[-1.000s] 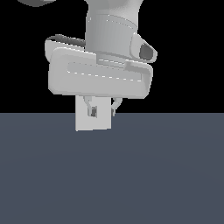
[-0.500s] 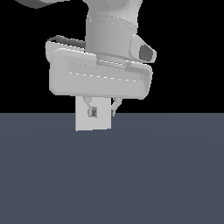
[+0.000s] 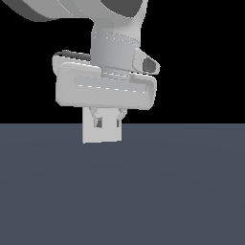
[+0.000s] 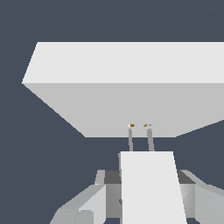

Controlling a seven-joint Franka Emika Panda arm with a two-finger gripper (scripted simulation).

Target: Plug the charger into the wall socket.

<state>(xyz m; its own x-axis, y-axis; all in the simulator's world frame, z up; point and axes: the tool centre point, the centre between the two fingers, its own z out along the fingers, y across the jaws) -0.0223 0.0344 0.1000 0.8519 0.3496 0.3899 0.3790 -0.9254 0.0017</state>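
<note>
In the wrist view my gripper [image 4: 146, 194] is shut on the charger [image 4: 148, 175], a small white block held between the two fingers. Its two thin prongs point straight at the wall socket [image 4: 131, 87], a large white plate. The prong tips stop just short of the two tiny yellowish slots at the plate's centre. The exterior view shows the gripper [image 3: 108, 123] hanging from the wide grey hand, with the white wall socket [image 3: 91, 136] behind the fingertips just above the floor. There the charger blends into the white plate and cannot be told apart.
A flat dark grey-blue floor [image 3: 182, 191] fills the lower half of the exterior view, under a black background. The arm's large grey links [image 3: 115, 38] stand above the hand.
</note>
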